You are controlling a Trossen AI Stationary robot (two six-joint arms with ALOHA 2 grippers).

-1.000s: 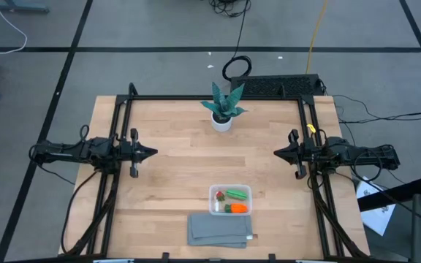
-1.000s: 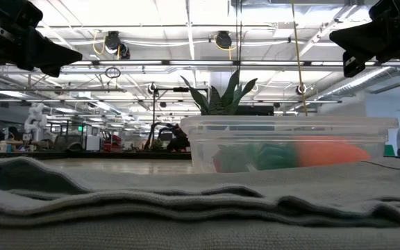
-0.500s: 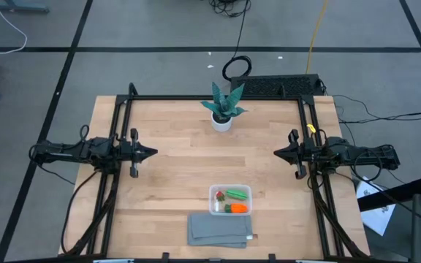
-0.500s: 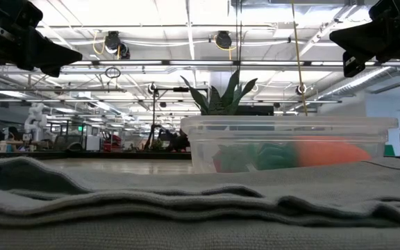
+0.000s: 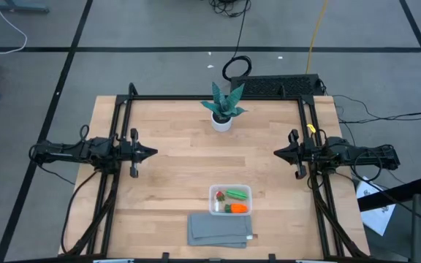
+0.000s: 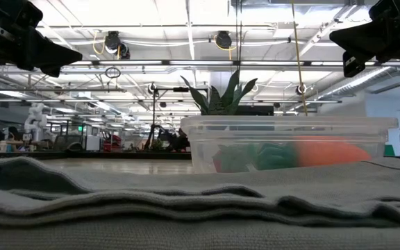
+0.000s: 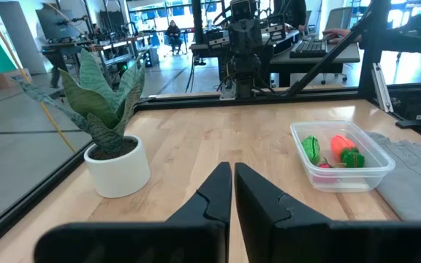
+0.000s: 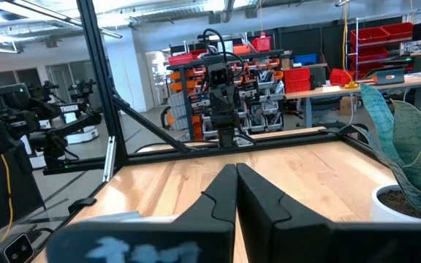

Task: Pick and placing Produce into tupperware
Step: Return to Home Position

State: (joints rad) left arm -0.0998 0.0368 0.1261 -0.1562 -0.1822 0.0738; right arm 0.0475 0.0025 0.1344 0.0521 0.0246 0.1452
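High view: tupperware [image 5: 212, 199] on wooden table [image 5: 181, 172], grey floor [image 5: 42, 88].

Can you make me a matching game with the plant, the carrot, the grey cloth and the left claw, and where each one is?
Things:
1. plant
2. carrot
3. grey cloth
4. left claw

Places:
A. inside the clear box
B. shut, by the left side of the table
C. at the table edge opposite the cloth
D. lying flat right beside the box

Pairs: 1-C, 2-A, 3-D, 4-B
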